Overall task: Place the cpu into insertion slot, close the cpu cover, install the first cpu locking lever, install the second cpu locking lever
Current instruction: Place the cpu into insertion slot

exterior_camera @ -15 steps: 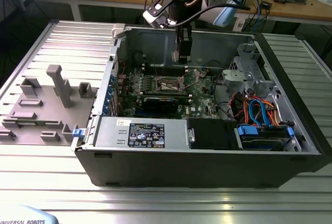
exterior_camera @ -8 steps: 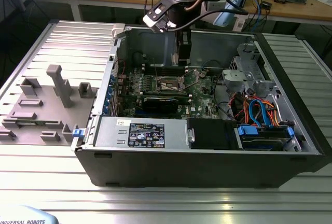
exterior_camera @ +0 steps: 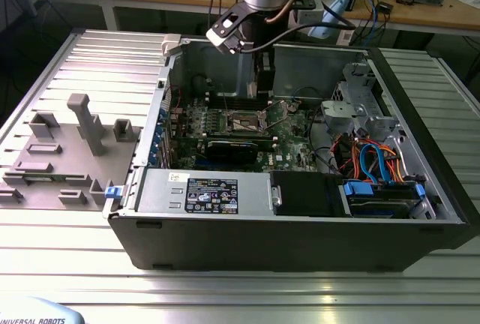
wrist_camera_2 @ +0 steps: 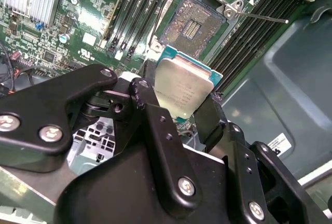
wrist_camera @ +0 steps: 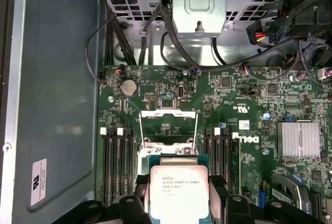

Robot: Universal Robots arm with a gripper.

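Bright, even light from overhead. Pale glare streaks the ribbed metal table [exterior_camera: 225, 294] towards its front edge. The computer case [exterior_camera: 300, 241] interior lies in mild shadow, while the cpu [wrist_camera_2: 182, 86] top gleams in both wrist views.

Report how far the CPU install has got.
Done: nothing seated yet; the insertion slot lies empty. In hand: the hand grips the cpu, poised near the slot. Left: seating the chip, closing the cpu cover, which stands open, and fastening both levers; one locking lever juts out free.
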